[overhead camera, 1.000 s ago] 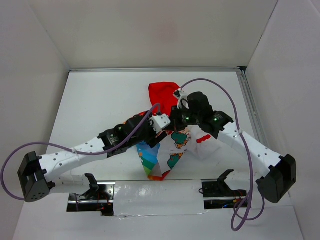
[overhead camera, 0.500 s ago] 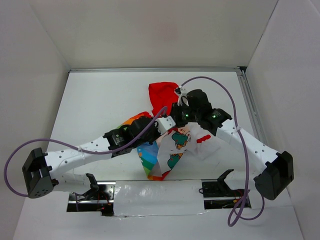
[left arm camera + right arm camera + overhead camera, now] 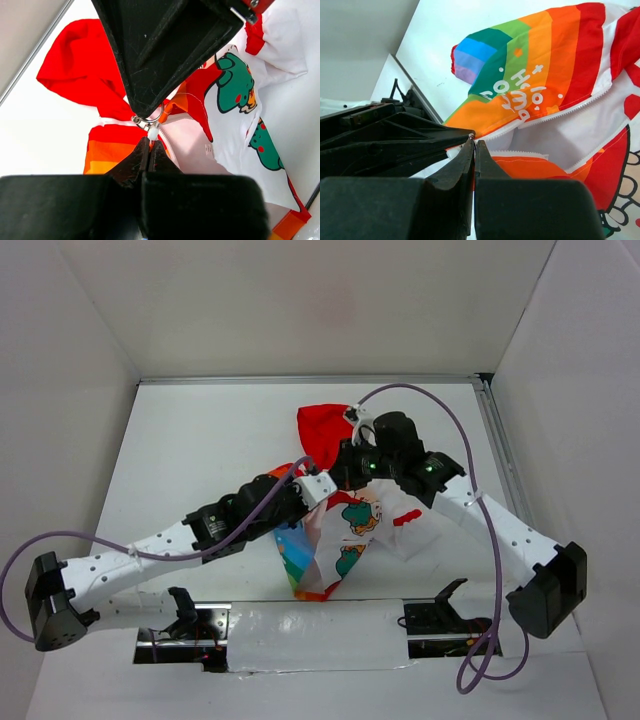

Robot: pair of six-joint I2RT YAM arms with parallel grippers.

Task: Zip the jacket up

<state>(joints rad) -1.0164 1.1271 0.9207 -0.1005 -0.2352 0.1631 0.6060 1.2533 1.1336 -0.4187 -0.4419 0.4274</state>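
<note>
The jacket (image 3: 345,545) is lying crumpled near the middle of the white counter (image 3: 200,440), its red hood (image 3: 322,425) spreading toward the far wall and its lower hem pointing toward the arms' bases. Both arms are reaching inward and meeting above the garment's upper front, just below the hood. The left tool (image 3: 150,146) is clenching, its two fingers pressing together on the jacket's zip edge, with a small white zip piece (image 3: 153,133) sticking out right at their tips. The right tool (image 3: 474,146) is also clenching, its fingers pinching the small metal ring of the zip pull, and its tip is sitting almost nose to nose with the left one. The ring (image 3: 144,120) is showing at the right tool's tip, just above the white piece. The rainbow-striped side (image 3: 530,65), carrying white lettering (image 3: 522,95), is spreading away to the robot's left, while the white side with the green cartoon figure (image 3: 235,92) is draping to the right. The front is lying open below the two tools, the zipper edges parting toward the hem.
</note>
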